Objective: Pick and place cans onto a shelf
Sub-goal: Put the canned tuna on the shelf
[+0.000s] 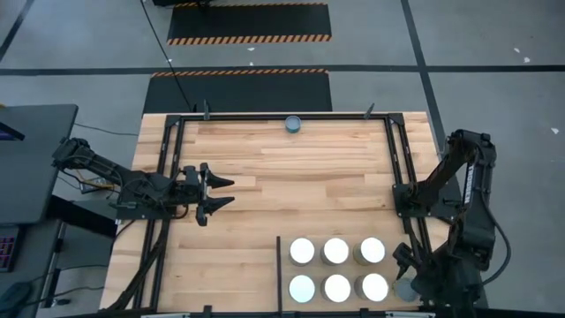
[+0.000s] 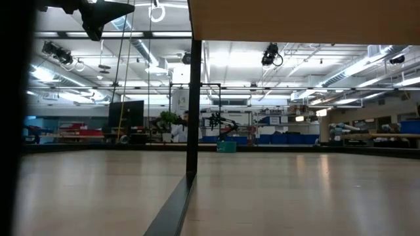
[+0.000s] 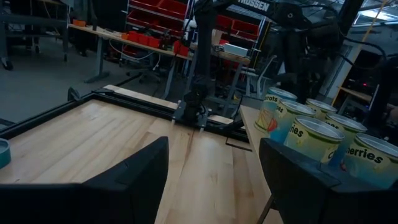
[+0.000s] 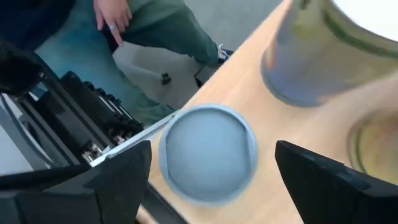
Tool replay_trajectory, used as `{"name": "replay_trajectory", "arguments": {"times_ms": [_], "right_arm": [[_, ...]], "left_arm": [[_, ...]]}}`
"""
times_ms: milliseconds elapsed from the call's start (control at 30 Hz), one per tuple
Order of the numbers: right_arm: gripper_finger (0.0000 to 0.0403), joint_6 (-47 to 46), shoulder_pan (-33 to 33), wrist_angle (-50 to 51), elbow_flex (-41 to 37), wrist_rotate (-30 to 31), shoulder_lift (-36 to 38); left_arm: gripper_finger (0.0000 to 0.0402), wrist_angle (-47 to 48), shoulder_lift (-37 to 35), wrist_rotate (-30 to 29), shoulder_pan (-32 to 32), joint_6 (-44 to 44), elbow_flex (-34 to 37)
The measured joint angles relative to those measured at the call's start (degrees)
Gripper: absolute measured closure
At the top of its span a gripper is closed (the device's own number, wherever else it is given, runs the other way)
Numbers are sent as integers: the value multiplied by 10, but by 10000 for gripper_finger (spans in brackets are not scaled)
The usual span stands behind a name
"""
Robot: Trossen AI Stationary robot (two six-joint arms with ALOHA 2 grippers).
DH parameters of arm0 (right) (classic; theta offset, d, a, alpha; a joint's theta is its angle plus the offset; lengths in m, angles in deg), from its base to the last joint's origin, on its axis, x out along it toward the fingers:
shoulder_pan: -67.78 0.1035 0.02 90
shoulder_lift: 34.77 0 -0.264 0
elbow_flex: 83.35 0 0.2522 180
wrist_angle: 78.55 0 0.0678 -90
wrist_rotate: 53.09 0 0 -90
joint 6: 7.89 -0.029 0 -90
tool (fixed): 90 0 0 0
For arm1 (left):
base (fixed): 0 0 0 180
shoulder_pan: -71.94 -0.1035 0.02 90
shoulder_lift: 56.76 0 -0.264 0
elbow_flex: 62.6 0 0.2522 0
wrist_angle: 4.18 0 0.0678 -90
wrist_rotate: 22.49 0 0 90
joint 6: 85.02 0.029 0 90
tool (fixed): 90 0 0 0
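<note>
Six cans with silver-white tops (image 1: 336, 268) stand upright in two rows of three on the shelf (image 1: 281, 265), the light-wood section at the table's near right; they also show in the left wrist view (image 3: 311, 134). A dull blue-grey can (image 1: 405, 288) stands just right of them, at the near right edge. My right gripper (image 1: 406, 269) is open above it, one finger on either side of its top (image 4: 208, 152), apart from it. Another blue-grey can (image 1: 292, 124) stands at the far edge. My left gripper (image 1: 219, 193) is open and empty at the table's left.
Thin black metal bars (image 1: 265, 117) frame the board, with uprights near each arm. A person's hand (image 4: 112, 15) and leg show beyond the table's near right edge. Bare wood (image 1: 300, 177) lies between my left gripper and the cans.
</note>
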Motion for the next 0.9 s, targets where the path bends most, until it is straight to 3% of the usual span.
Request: {"name": "replay_trajectory", "arguments": {"times_ms": [233, 633, 900], "right_arm": [[54, -14, 1, 85, 0, 16, 41], [54, -36, -16, 176, -12, 25, 37], [54, -39, -41, 201, -12, 19, 104]], "left_arm": [[145, 0, 0, 0, 0, 0, 0], [145, 0, 0, 0, 0, 0, 0], [145, 0, 0, 0, 0, 0, 0]]}}
